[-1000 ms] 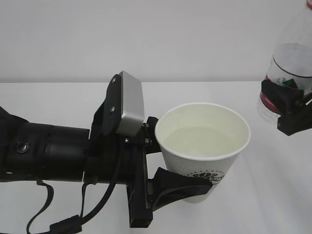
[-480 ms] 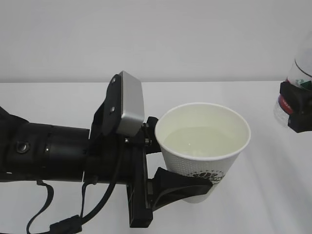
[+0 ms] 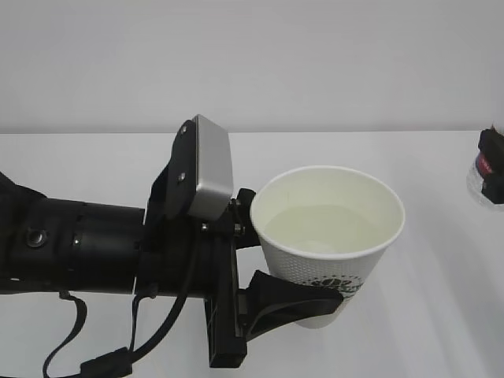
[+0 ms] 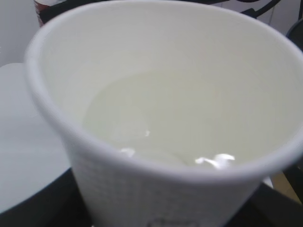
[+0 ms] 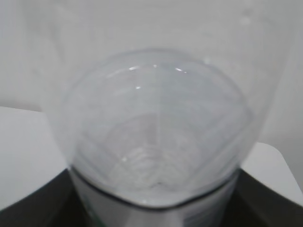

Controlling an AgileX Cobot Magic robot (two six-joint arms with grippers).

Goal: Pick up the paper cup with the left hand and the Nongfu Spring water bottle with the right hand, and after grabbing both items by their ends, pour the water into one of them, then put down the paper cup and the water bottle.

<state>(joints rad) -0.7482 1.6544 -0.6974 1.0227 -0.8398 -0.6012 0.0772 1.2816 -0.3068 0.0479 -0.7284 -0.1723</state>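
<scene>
My exterior camera looks down at a slant, close on the paper cup, which my left wrist camera fills with, while my right wrist camera stares up the Nongfu Spring water bottle.

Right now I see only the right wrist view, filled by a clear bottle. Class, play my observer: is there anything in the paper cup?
Observer: Yes. The left wrist view shows water in the paper cup.
Operator: What is holding the cup?
Observer: The left hand grips its lower wall and holds it upright.
Operator: Where is my bottle relative to it?
Observer: In the exterior view the Nongfu Spring water bottle is at the right edge, well apart from the cup.
</scene>
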